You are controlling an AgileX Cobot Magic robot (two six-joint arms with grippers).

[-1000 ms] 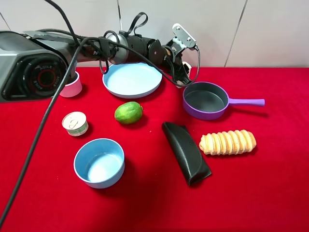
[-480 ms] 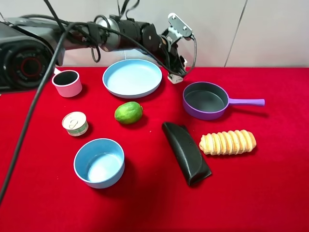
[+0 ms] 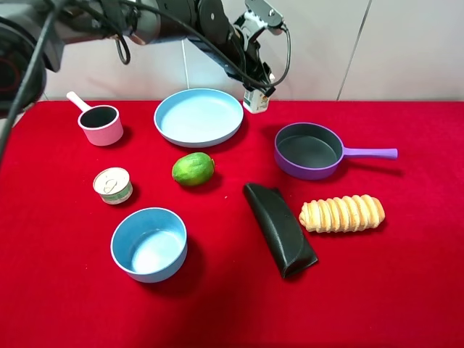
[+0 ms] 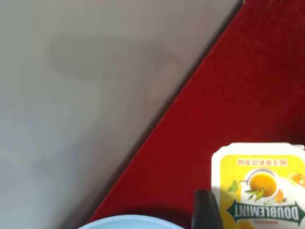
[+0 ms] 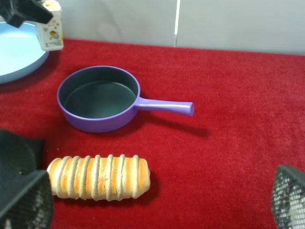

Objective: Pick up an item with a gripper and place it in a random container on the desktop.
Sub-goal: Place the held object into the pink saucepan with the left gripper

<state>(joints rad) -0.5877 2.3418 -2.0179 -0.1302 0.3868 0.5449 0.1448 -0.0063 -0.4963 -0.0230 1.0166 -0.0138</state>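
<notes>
Clamping left gripper (image 3: pixel 254 88) jaws on the carton (image 3: pixel 256 101), holding it above the desktop's (image 3: pixel 406 290) back edge, between blue plate (image 3: pixel 198 117) and purple pan (image 3: pixel 308 150), well apart from the pink saucepan (image 3: pixel 101 125) at far left. Holding right gripper (image 5: pixel 157 200) jaws wide apart, empty, over the desktop by the bread (image 5: pixel 97 177).

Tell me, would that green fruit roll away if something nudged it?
Probably yes: the green fruit looks rounded with no flat side, so a nudge could roll it. Its shiny skin may be slippery to pinch. The red cloth might slow it.
</notes>
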